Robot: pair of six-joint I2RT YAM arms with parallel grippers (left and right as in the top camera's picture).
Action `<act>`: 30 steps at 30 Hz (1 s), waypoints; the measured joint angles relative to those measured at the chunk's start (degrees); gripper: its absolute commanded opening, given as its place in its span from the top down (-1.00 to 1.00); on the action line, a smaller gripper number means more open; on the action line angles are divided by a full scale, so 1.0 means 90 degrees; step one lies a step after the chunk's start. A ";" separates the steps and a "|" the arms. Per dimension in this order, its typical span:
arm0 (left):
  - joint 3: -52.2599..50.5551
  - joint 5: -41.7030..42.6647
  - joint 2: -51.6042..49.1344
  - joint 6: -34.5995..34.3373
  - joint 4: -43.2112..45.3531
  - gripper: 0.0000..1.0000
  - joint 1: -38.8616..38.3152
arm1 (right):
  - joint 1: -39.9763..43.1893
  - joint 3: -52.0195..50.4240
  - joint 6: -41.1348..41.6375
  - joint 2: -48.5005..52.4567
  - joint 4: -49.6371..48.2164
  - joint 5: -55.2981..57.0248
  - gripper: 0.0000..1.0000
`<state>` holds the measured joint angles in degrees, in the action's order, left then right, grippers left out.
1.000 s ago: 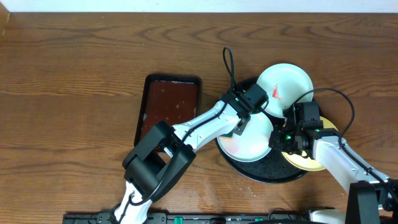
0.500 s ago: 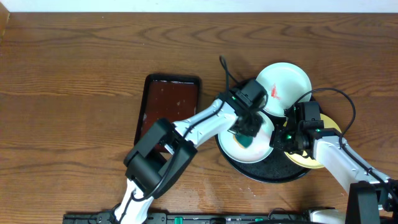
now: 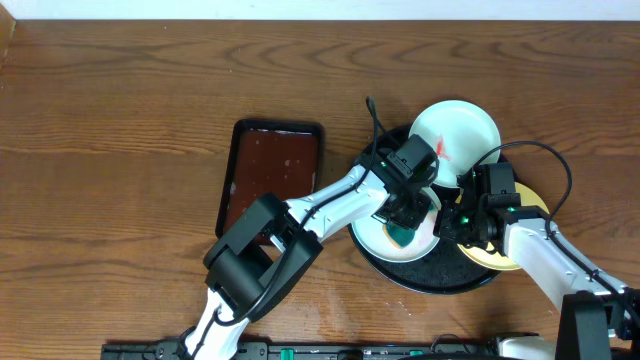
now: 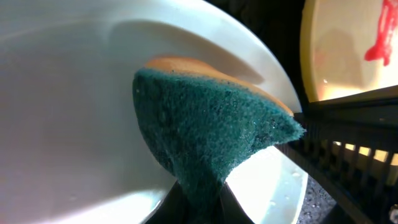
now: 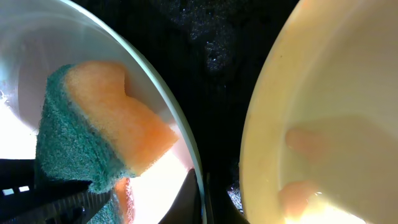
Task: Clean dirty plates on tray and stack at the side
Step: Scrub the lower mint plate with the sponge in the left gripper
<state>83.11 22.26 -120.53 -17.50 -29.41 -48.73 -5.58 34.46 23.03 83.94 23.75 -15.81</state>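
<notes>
Left arm (image 3: 330, 200) reaching across, left fingers (image 4: 163, 211) pinched on a sponge (image 4: 211, 137), right arm (image 3: 540, 255) bent inward, right fingers (image 5: 190, 198) pressed together.

1. From above, the left gripper (image 3: 404, 228) and its arm cover the middle of the white plate (image 3: 372, 236).
2. The right gripper (image 3: 452, 226) hides part of the pale yellow plate (image 3: 497, 263).
3. The sponge (image 4: 205, 124) runs off the left wrist view's bottom edge, right where it is pinched.

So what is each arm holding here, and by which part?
The left jaws pinch the green-and-orange sponge by its narrow end. The right jaws seem to clamp the white plate under it by the rim.
</notes>
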 measured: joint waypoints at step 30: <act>0.0950 -0.2875 0.0228 -0.0884 -0.2261 0.84 0.0367 | 0.0000 -0.0002 0.0000 -0.0114 0.0129 -0.0056 0.97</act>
<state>91.66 -3.62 -118.48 -25.45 -49.76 -45.43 -5.58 34.44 23.03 82.91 24.91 -16.32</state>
